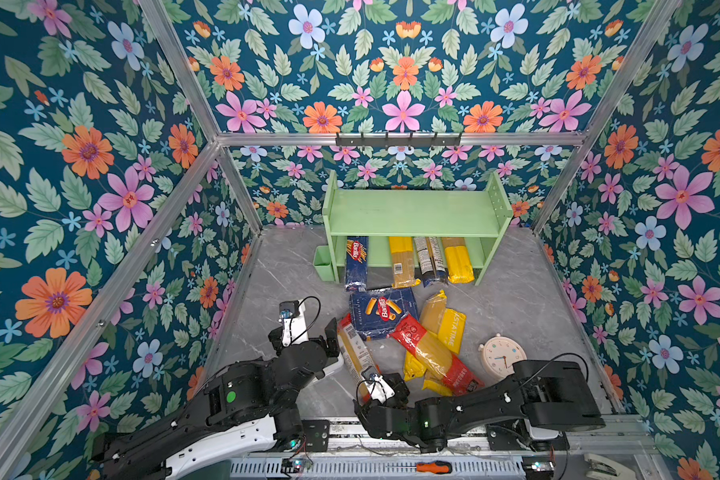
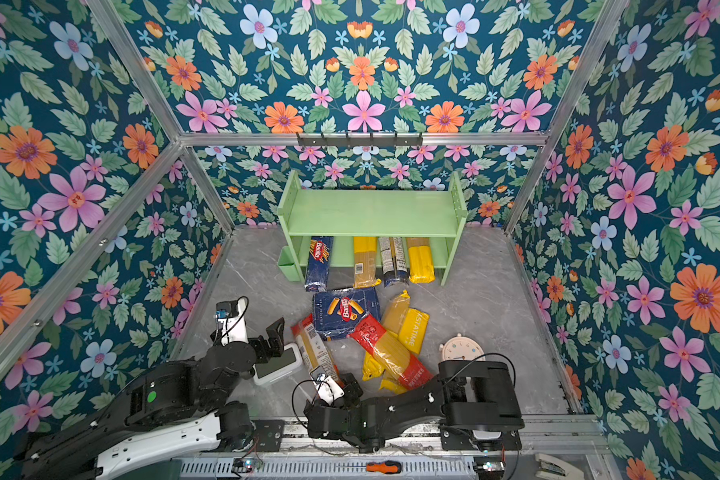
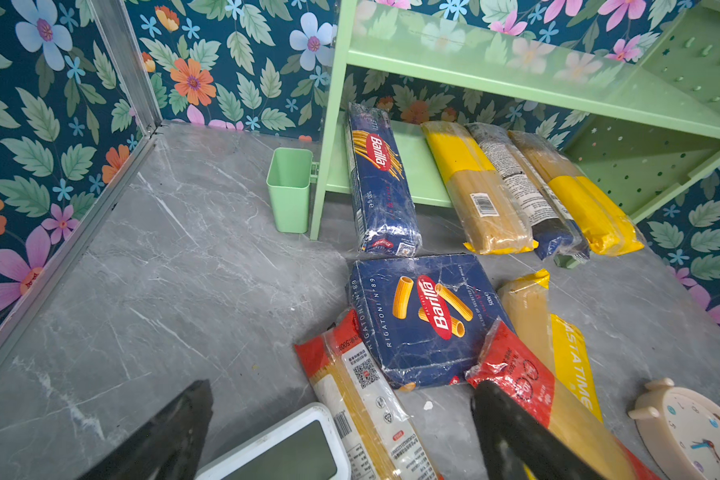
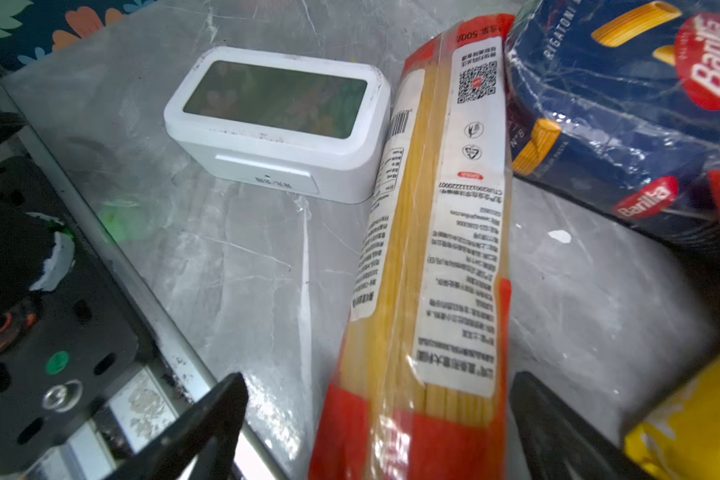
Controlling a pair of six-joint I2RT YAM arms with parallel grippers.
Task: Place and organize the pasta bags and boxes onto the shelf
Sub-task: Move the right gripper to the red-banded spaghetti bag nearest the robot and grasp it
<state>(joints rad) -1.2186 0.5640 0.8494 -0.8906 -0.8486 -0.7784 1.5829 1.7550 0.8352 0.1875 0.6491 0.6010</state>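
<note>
Over at the back, pale green shelf (image 1: 412, 212), small green cup (image 1: 324, 264) attached at its left side. On the lower tier, four long packs side by side, near ends jutting out past the front edge: from the left, dark blue Barilla spaghetti box (image 1: 356, 262), clear bag with yellow ends (image 1: 402, 262), bag with a dark blue end (image 1: 431, 262), mostly yellow bag (image 1: 457, 259). Just in front of them, flat on the grey marble table (image 1: 516, 291), picture side up, wide Barilla rigatoni box (image 1: 383, 311). Right of that, a heap: red-banded bag (image 1: 433, 353) slanting across the yellow PASTATIME bag (image 1: 452, 330) and one more yellow-tipped clear bag (image 1: 432, 309) beside it. Left of the rigatoni, red-ended bag with a white label (image 1: 356, 353), far end touching the box. And the arms now: left gripper (image 3: 341, 436) spread wide, nothing held, hanging above a white digital clock (image 4: 275, 120) right beside that labelled bag. Right gripper (image 4: 379, 436) gaping just as wide, one finger either side of the labelled bag's near red end, not clamped; contact with the plastic impossible to judge. Round cream alarm clock (image 1: 501, 353) face up, off to the right of the heap, well clear of both grippers
</note>
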